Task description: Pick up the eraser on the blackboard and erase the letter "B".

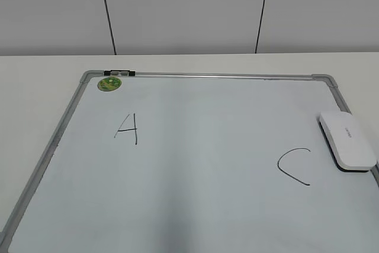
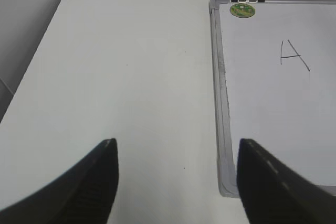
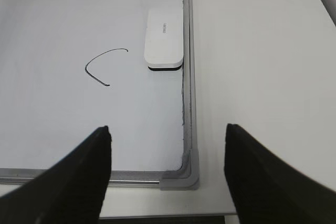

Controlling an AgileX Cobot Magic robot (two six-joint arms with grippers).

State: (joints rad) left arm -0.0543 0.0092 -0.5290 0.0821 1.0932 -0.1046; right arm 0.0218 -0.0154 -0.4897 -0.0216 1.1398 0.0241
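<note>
One eraser point(image 1: 348, 140) beside letter C point(image 1: 294, 166).

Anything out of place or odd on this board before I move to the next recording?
Only "A" and "C" are drawn on the blackboard; no "B" shows between them. The eraser lies flat by the right frame, untouched. Both grippers are open and off the board.

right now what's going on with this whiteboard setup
Nothing is being handled. The eraser lies on the blackboard by its right frame, beside the letter C. An A sits on the left, and no B shows between them. The left gripper hangs open over the table; the right gripper hangs open above the board's corner.
</note>
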